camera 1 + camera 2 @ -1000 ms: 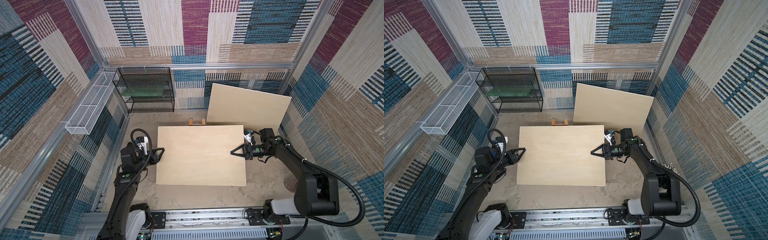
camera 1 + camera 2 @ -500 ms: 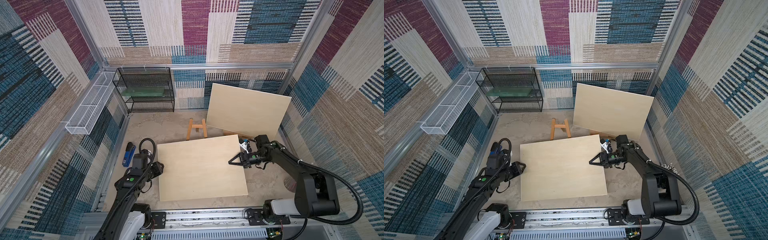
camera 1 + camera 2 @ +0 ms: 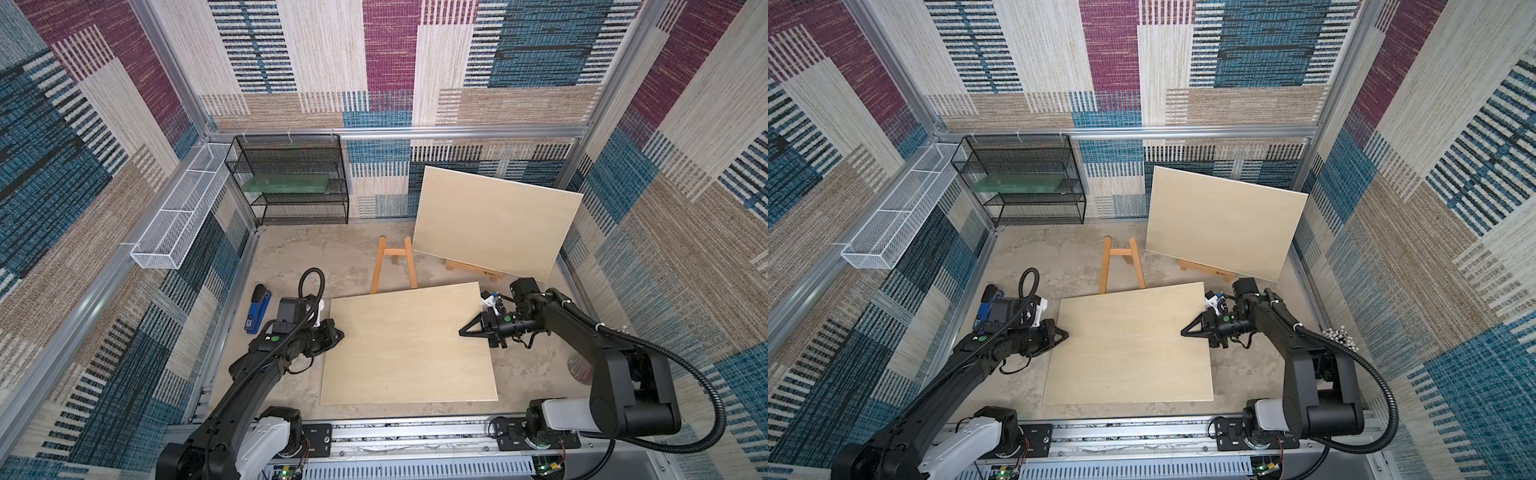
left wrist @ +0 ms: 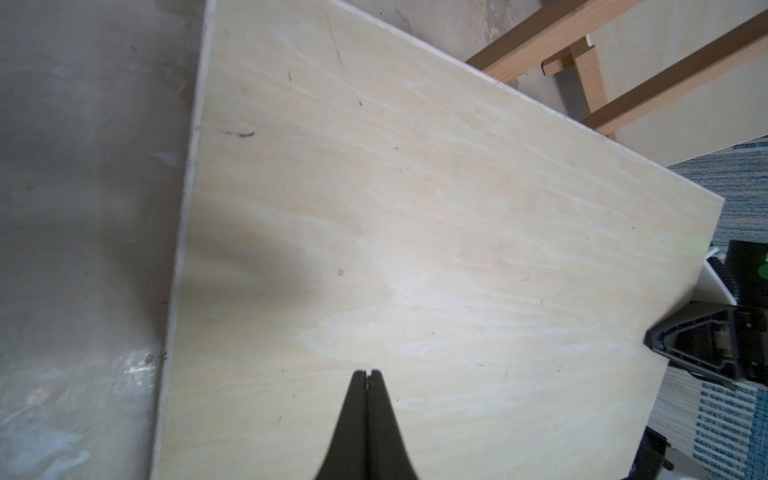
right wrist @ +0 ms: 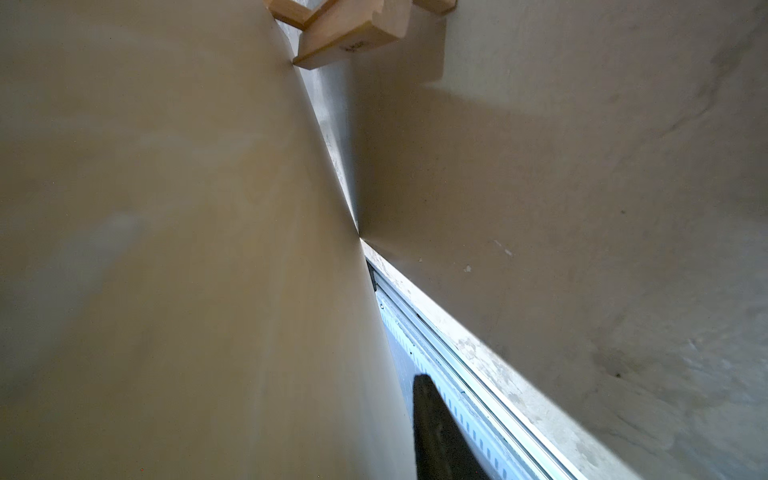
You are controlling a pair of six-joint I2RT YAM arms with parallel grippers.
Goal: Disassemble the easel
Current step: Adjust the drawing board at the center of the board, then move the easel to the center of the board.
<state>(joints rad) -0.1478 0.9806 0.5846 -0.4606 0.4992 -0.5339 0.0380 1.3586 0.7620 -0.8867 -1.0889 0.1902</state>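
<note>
Surroundings: a blue stapler is lying on the floor just beside the left arm; a black mesh shelf is standing in the far left corner, and a white wire basket is hanging on the left wall.
Rear panel: a plywood panel is leaning against the back wall, with its lower edge sitting on a small wooden easel ledge.
Easel frame: the A-shaped wooden easel frame is standing between the shelf and the rear panel. Its feet are disappearing behind the far edge of the front panel.
In the way: the front panel is covering most of the open floor between the two arms.
Front panel: it is lying mid-floor in both top views. Its right side appears to be raised, throwing a shadow on the floor in the right wrist view.
Right gripper: the right gripper is pinching the front panel's right edge, one finger showing past it.
Left gripper: the left gripper is fully closed on nothing, its tips hovering just over the panel's left edge.
</note>
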